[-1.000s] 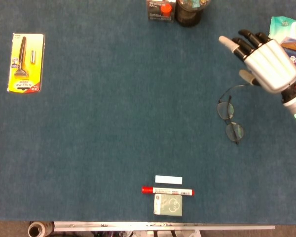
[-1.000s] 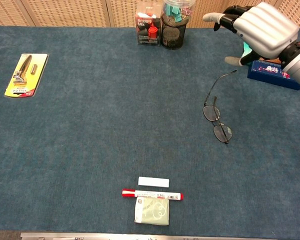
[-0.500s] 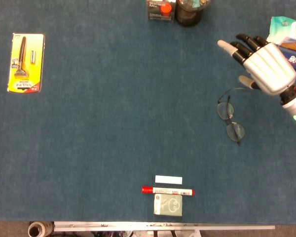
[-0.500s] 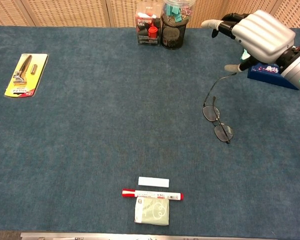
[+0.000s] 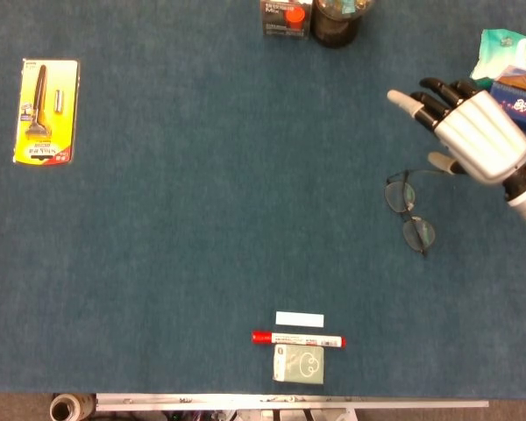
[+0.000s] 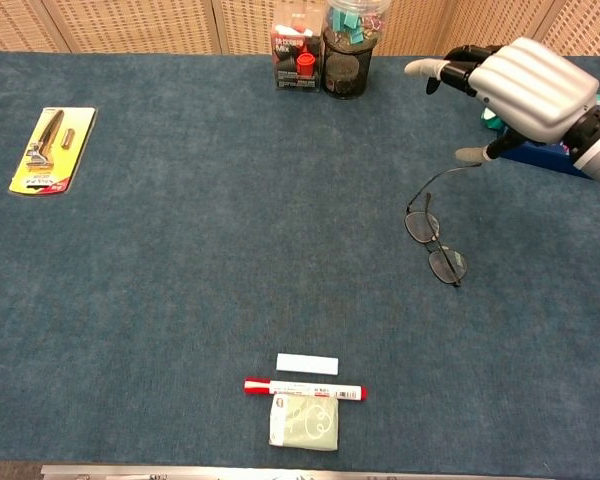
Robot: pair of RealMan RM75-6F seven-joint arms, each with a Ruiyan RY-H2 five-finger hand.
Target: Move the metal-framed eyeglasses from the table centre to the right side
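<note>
The metal-framed eyeglasses point(image 5: 409, 211) point(image 6: 435, 243) lie flat on the blue cloth at the right, lenses toward the front, one thin temple arm reaching back toward my right hand. That white right hand point(image 5: 473, 130) point(image 6: 525, 88) hovers just behind and to the right of them, fingers spread and pointing left, holding nothing. Its thumb tip is close above the temple arm's end; I cannot tell whether they touch. My left hand shows in neither view.
A black mesh cup point(image 6: 346, 45) and a red-capped box point(image 6: 299, 52) stand at the back centre. A dark blue box point(image 6: 545, 152) and a wipes pack point(image 5: 507, 51) lie behind the right hand. A carded razor point(image 5: 45, 110) is far left; a red marker point(image 5: 298, 338), white strip and small packet sit front centre.
The right hand has dropped lower and moved toward the front, its thumb now nearer the glasses' temple arm. The temple arm has swung toward the front.
</note>
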